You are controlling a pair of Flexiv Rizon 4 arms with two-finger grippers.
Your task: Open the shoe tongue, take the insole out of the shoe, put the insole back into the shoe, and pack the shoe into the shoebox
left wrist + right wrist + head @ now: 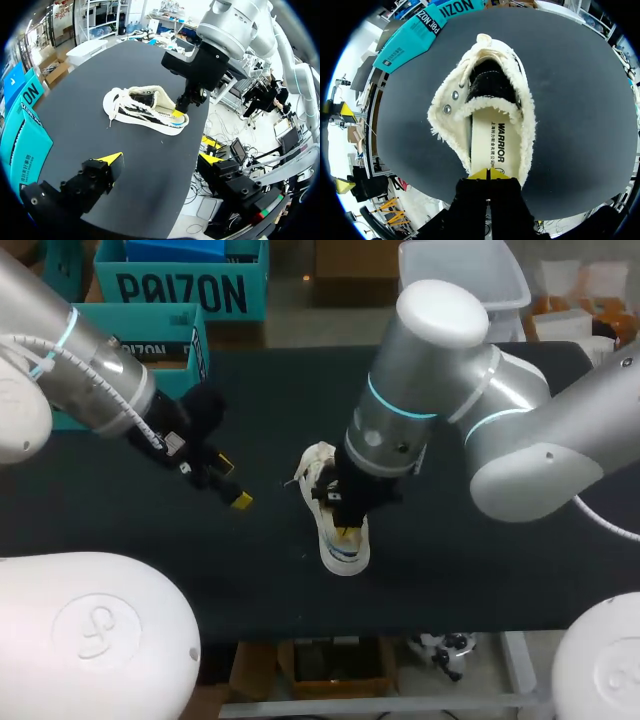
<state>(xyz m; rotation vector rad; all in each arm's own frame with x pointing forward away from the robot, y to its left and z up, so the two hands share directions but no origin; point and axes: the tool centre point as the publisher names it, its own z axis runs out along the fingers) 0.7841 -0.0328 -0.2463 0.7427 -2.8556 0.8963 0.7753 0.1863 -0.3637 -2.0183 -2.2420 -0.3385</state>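
At table centre, R gripper (pixel 490 173) tips pressed together at heel of insole (pixel 487 142) inside shoe (pixel 442 117); L gripper (pixel 161 159) spread, left of shoe.

I see dark printed lettering running along the insole (pixel 482 135) inside the shoe (pixel 451 120), and large dark letters on the teal shoebox (pixel 150 325), not spelled here.

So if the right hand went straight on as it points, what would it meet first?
Most likely the insole, at the heel end of the shoe; the right hand sits right over it, contact unclear.
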